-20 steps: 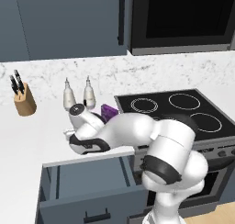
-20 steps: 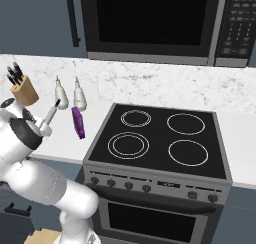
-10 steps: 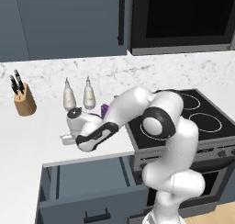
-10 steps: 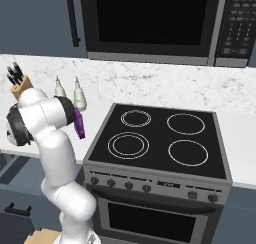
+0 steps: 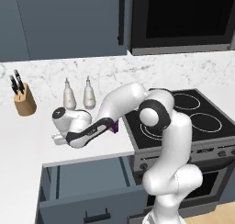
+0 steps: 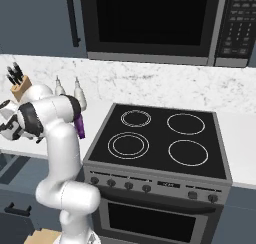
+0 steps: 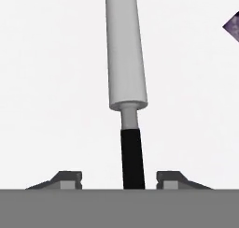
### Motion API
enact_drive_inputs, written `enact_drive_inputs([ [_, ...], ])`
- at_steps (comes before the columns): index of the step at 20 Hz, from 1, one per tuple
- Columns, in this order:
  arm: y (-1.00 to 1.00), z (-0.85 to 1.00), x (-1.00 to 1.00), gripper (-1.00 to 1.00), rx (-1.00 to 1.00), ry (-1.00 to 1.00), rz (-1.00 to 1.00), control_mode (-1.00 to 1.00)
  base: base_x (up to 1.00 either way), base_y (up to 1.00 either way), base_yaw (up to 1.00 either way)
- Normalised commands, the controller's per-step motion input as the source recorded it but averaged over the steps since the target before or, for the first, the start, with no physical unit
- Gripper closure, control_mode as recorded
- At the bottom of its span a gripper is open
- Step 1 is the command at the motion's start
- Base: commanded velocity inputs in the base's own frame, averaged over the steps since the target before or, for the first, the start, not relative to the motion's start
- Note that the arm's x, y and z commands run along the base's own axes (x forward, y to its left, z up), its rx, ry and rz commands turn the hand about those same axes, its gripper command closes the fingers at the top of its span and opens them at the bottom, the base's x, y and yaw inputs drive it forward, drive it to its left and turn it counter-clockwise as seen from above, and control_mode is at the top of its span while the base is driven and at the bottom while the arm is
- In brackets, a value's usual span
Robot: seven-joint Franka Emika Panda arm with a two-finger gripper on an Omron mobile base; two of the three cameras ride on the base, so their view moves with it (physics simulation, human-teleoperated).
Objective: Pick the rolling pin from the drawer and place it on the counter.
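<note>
The rolling pin (image 7: pixel 125 49), a pale rod with a thin black handle, lies flat on the white counter (image 7: pixel 46 82) in the hand view. Its near handle runs down between my fingertips (image 7: pixel 69 178). My gripper (image 7: pixel 119 178) is open, with a clear gap on each side of the handle. From the base views, the gripper (image 5: pixel 56 138) hangs low over the counter (image 5: pixel 27 136), left of the stove, and the forearm hides the pin. The gripper (image 6: pixel 5 120) sits at the left edge of the right base view. The blue-grey drawer (image 5: pixel 82 193) stands pulled out below the counter edge.
Two pale bottles (image 5: pixel 69 95) and a knife block (image 5: pixel 23 99) stand towards the backsplash. A purple object (image 5: pixel 113 126) lies by the stove's left edge, just right of the pin. The black stovetop (image 5: pixel 193 115) is to the right. The open drawer juts out beside the base.
The hand has slid left, low over the counter, while the elbow swung up. The jaws have parted and let go of the rolling pin's handle.
</note>
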Motion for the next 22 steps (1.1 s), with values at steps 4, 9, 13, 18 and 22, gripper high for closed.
enact_drive_inputs([
  [4,0.0,0.01,0.0,-1.0,0.0,0.0,0.0,-1.0,0.0,0.0,0.0],
  [9,-0.01,0.56,-0.78,-1.0,-0.01,-0.13,-0.02,-1.0,0.0,0.0,0.0],
  [13,-0.46,0.76,-1.0,-1.0,0.0,-0.23,-0.1,-1.0,0.0,0.0,0.0],
  [18,-0.82,0.55,-1.0,-1.0,0.07,-0.19,-0.17,-1.0,0.0,0.0,0.0],
  [22,-0.95,0.37,-1.0,-1.0,0.11,-0.16,-0.18,-1.0,0.0,0.0,0.0],
])
